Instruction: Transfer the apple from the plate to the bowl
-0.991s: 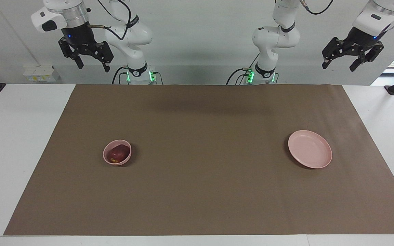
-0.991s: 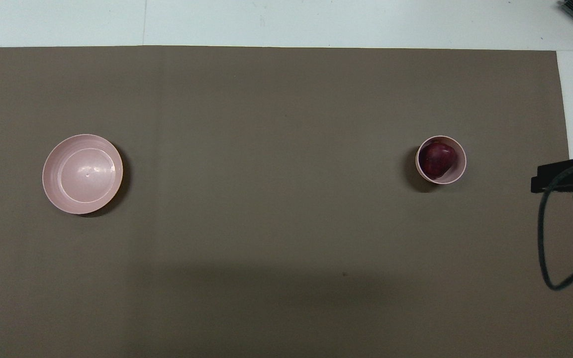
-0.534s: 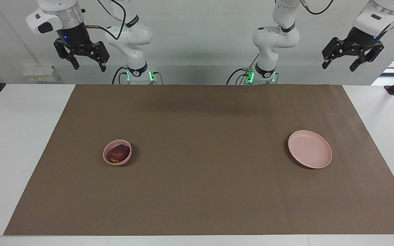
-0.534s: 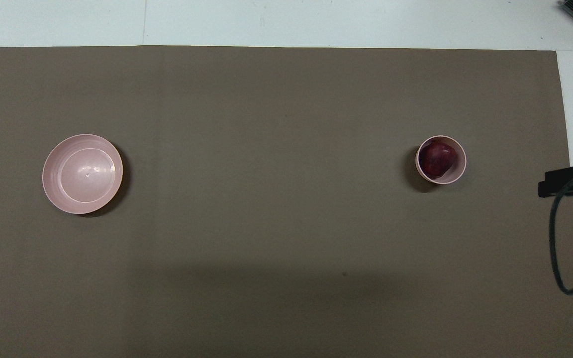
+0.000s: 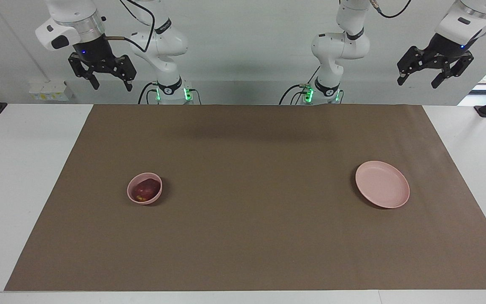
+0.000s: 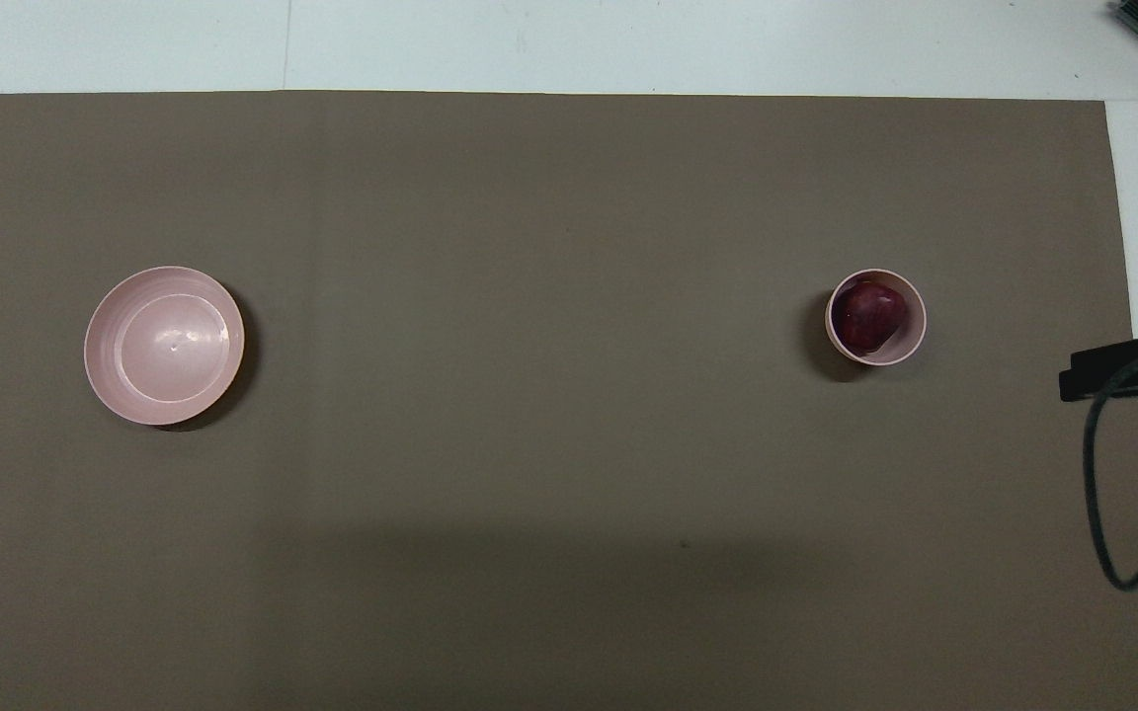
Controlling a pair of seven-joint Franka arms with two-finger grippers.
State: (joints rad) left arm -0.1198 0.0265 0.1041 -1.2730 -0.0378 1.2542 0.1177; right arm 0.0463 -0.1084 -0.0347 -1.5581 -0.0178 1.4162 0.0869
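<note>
Apple (image 5: 146, 189) sat inside the bowl (image 5: 133, 196), lower left of centre in the facing view; in the overhead view the same pair sat at mid right. Apple was small, dark red and roundish, with a yellowish patch low on the side turned to the facing camera. It filled most of the bowl's hollow, its top about level with the rim.

Bowl was small, deep, round, pale pink, matte and smooth-walled.

Plate (image 5: 382, 184) lay at the right of the facing view, mid height, with nothing on it. It was wide, flat, round and pale pink, with a low raised rim and a faint inner ring in the overhead view (image 6: 164, 345). A slight sheen showed on its floor.

Both dishes stood well apart on a brown, matte sheet (image 5: 251, 169) that covered most of the white tabletop (image 5: 23, 169). The sheet was rectangular, smooth and uncreased.

Right hand (image 5: 110, 84) hung at upper left of the facing view, raised high, fingers spread wide, holding nothing.

Left hand (image 5: 418, 82) hung at upper right, also raised, fingers spread apart, holding nothing.

Green lights glowed at both arm bases, top centre.
</note>
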